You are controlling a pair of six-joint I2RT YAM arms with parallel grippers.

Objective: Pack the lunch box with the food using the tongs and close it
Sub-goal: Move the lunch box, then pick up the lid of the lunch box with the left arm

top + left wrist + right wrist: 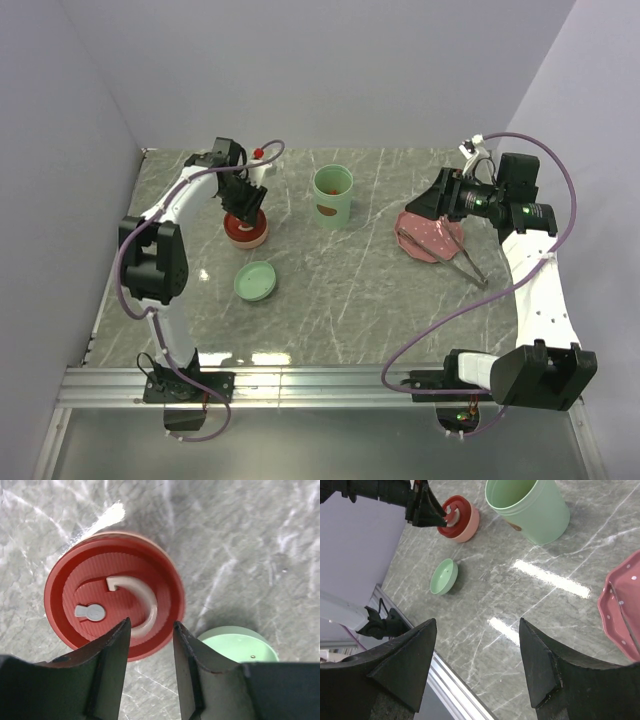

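Left gripper hovers with its two black fingers partly parted and nothing between them. Its tips are over the near rim of a round red lid with a curved white handle; whether they touch it cannot be told. That lid sits on a low pink container towards the back left corner of the grey marble table. Right gripper is wide open and empty above the table's right side, hiding part of a pink plate from overhead. Long silver metal tongs lie across the plate, reaching towards the right edge. Food pieces cannot be made out. A tall green cup stands near the back edge, and a shallow green dish lies left of centre.
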